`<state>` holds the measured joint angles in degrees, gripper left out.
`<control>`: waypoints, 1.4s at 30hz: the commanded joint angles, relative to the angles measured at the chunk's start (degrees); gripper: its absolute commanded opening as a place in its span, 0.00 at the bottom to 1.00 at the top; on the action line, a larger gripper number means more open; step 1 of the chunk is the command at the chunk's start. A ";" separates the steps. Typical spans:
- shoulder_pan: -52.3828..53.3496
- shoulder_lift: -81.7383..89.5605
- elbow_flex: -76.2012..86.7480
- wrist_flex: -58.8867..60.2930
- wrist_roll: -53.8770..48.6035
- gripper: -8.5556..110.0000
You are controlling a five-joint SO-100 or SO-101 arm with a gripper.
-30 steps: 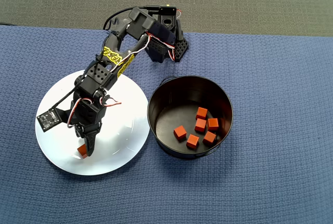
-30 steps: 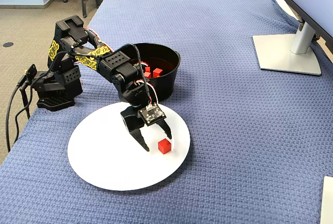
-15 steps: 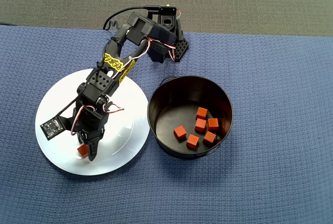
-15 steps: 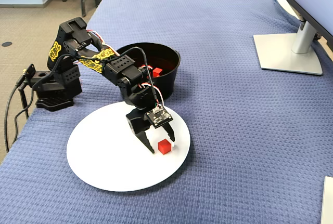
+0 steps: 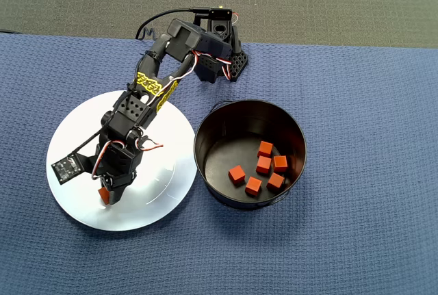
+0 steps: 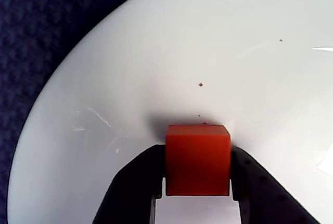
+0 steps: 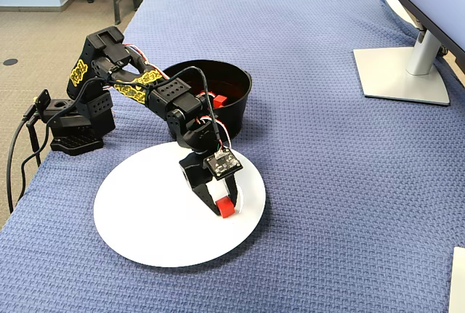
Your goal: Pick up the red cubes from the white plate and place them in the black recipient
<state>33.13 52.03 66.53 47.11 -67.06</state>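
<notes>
Overhead, wrist and fixed views of the last pick. The black two-finger gripper (image 6: pixel 197 195) reaches down onto the large, glossy white round plate (image 5: pixel 164 124), near the plate's edge farthest from the arm's base. Its fingers (image 6: pixel 136 185) stand narrowly apart, one on each side face of a small matte orange-red cube (image 6: pixel 198 159); in the wrist view both appear to touch it, though whether they press firmly cannot be told. This cube sits on the plate surface and is the only one on the plate. Six more orange-red cubes (image 5: pixel 261 169) lie on the flat bottom of the round, glossy black tin (image 5: pixel 249 152), which stands just beside the plate on the blue woven cloth of the bench (image 7: pixel 327 182).

Risks, as judged from these views: the fingers seem to hold the cube low on its sides, so a weak squeeze may let it slide out on lifting; the smooth plate may let it skid away; and a low carry may strike the tin's tall wall.
</notes>
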 commanded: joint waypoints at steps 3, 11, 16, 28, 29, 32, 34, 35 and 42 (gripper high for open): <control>-0.97 2.02 -3.43 -1.85 3.96 0.07; -1.76 17.93 3.69 3.16 15.29 0.07; -3.78 34.01 10.63 11.95 24.87 0.07; -13.62 65.48 22.24 27.07 39.81 0.07; -15.38 67.32 22.59 28.65 40.78 0.07; -21.27 72.77 26.46 31.20 43.15 0.08; -25.14 75.76 31.29 31.55 42.10 0.23; -26.54 76.82 33.49 31.38 41.92 0.25; -29.00 79.37 37.88 30.59 43.07 0.29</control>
<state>5.80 128.94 104.33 77.70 -24.70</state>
